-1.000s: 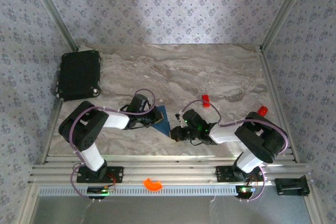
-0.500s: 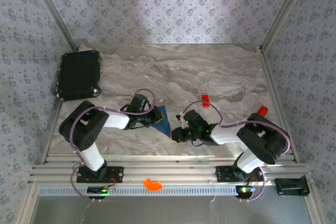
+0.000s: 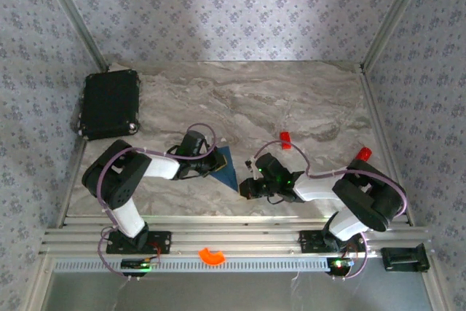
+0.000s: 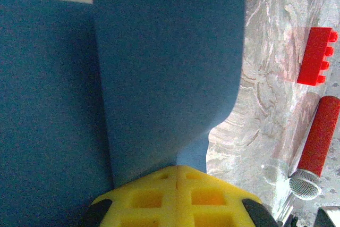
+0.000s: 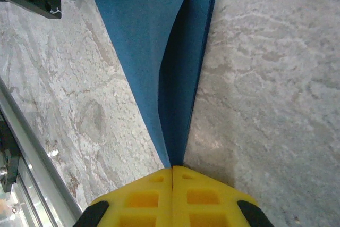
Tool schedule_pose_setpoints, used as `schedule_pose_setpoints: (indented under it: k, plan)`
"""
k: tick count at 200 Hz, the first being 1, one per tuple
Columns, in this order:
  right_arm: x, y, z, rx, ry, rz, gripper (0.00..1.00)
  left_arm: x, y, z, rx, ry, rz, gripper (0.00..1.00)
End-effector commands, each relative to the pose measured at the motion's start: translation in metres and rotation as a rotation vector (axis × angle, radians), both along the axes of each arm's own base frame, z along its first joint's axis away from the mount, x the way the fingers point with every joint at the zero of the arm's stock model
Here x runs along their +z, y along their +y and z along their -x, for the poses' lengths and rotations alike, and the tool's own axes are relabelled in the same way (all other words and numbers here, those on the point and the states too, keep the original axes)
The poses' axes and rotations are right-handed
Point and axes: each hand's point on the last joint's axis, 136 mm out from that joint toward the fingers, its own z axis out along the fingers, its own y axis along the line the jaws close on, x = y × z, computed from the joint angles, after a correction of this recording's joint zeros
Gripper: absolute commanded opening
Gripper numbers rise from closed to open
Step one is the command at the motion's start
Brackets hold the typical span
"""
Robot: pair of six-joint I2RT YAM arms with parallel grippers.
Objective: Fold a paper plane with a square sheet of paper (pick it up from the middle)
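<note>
- Two grippers hold the square sheet of paper, which lies on the marble table between the arms, already creased into a narrow pointed shape.
- The left gripper has its yellow pads pressed together on the edge of a raised flap that curls up off the layer beneath.
- The right gripper has its pads closed on the pointed tip, where two folded layers meet (a dark gap shows between them).
- The step in hand looks like a mid-task fold, with one arm holding the paper still while the other moves slowly outward at the tip.
- The next move likely calls for laying that flap along the centre crease and pressing it flat. The tip must not slide, and pulling the arms apart could buckle the thin paper.
- The red block sits apart, out of the way.
</note>
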Motion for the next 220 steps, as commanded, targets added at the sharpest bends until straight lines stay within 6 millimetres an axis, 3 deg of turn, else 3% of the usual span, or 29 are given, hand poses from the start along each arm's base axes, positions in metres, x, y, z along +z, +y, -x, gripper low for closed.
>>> schedule_pose_setpoints:
  k: [1,13,26,65,85,99,148,191,220]
  plan:
    - [-0.024,-0.016,0.017,0.008,0.08,0.095,0.03,-0.043,0.026,0.017,0.032,0.098,-0.14,0.03]
    - [-0.019,-0.018,0.015,-0.004,0.064,0.096,0.04,-0.042,0.026,0.017,0.033,0.097,-0.139,0.03]
    - [-0.01,-0.018,0.012,-0.014,0.049,0.083,0.11,-0.043,0.027,0.018,0.032,0.098,-0.141,0.03]
    - [0.029,-0.012,-0.008,-0.041,-0.013,-0.004,0.23,-0.043,0.027,0.018,0.028,0.095,-0.144,0.03]
    - [0.044,0.002,-0.014,-0.014,-0.005,-0.052,0.22,-0.043,0.027,0.018,0.028,0.097,-0.146,0.03]
    - [0.048,0.015,-0.016,0.018,0.014,-0.071,0.14,-0.042,0.027,0.017,0.028,0.095,-0.146,0.03]
    - [0.032,0.043,-0.022,0.061,0.057,-0.007,0.02,-0.043,0.027,0.018,0.027,0.099,-0.149,0.03]
    - [0.004,0.034,-0.026,0.021,0.114,0.068,0.0,-0.044,0.027,0.019,0.025,0.1,-0.151,0.03]
    - [-0.014,0.022,-0.013,0.018,0.163,0.097,0.0,-0.044,0.028,0.019,0.022,0.101,-0.156,0.03]
